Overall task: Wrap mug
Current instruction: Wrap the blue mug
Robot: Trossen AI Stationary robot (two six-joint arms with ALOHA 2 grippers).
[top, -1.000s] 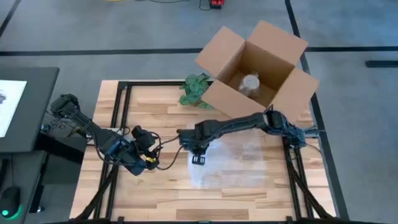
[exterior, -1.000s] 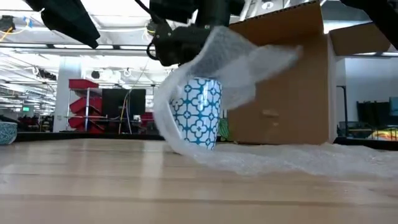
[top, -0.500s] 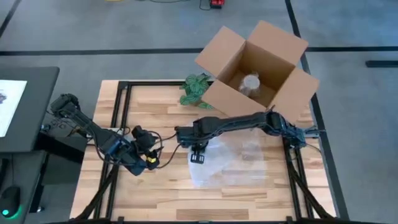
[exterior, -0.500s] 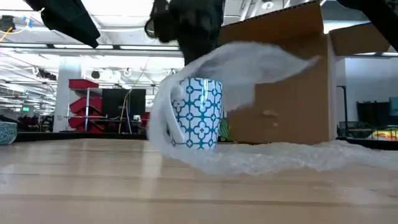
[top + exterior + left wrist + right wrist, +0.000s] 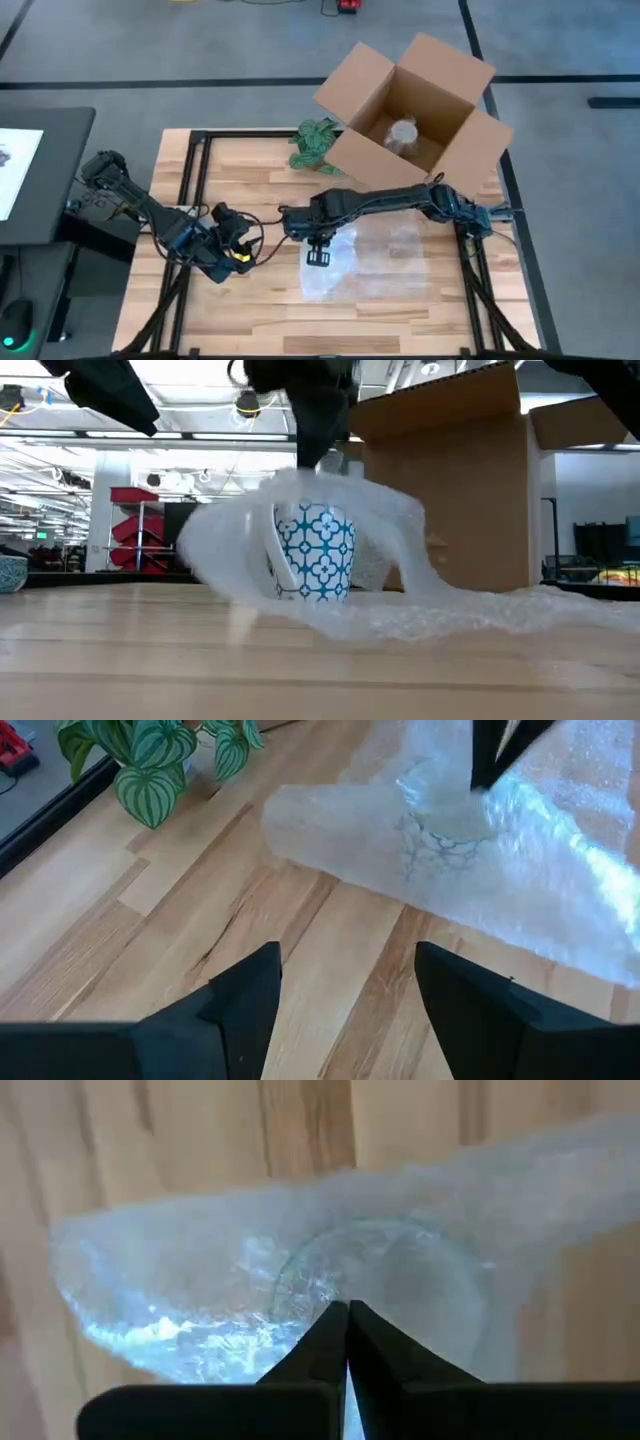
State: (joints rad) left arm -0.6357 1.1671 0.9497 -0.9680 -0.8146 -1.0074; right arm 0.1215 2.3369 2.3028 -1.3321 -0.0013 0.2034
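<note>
Mug (image 5: 313, 552) detail comes only from the low view: it stands upright, long axis vertical, blue-and-white pattern facing the camera, handle on the picture's left, with wrap (image 5: 400, 595) draped over its top and trailing across the tabletop (image 5: 150, 660). From above, the high view hides the mug under the wrap (image 5: 370, 255) and the right gripper (image 5: 318, 256), but places them near the tabletop's (image 5: 250, 175) middle, toward its front edge. The right wrist view looks straight down onto the mug's round rim (image 5: 385, 1295) through the wrap (image 5: 180, 1290); the right gripper (image 5: 346, 1312) has its fingers pressed together, pinching the wrap just above the mug. The left wrist view shows the mug (image 5: 437, 832) as a pattern blurred under the wrap (image 5: 520, 840), with a plant (image 5: 160, 760) near the tabletop's back edge. The left gripper (image 5: 345, 975) hovers toward the left edge, fingers spread and holding nothing. A box (image 5: 415, 105) sits at the back right corner.
</note>
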